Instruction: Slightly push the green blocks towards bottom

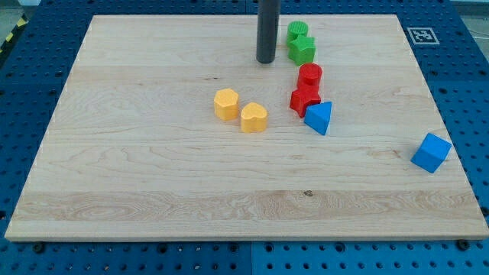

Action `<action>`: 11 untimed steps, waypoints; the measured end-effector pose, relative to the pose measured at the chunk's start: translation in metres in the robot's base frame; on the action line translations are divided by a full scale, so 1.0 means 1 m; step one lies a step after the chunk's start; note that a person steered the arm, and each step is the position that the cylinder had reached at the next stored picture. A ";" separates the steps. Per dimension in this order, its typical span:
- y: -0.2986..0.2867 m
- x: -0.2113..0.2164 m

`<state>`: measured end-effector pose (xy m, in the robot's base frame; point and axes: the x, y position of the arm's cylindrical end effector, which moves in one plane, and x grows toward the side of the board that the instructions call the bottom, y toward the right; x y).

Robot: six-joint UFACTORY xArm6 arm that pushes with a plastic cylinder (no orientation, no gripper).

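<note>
Two green blocks sit near the view's top, right of centre: a green cylinder (297,31) and, touching it just below, a green star-shaped block (301,50). My rod comes down from the view's top and my tip (265,60) rests on the wooden board (153,168), just left of the green star-shaped block, with a small gap between them. Right under the green pair sit a red cylinder (309,75) and a red star-shaped block (304,99).
A blue triangular block (319,118) touches the red star's lower right. A yellow hexagonal block (226,103) and a yellow rounded block (254,118) sit left of the reds. A blue cube (431,152) lies near the board's right edge.
</note>
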<state>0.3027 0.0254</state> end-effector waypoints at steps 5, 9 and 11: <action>0.040 -0.053; 0.045 -0.101; 0.064 -0.104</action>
<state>0.1991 0.0891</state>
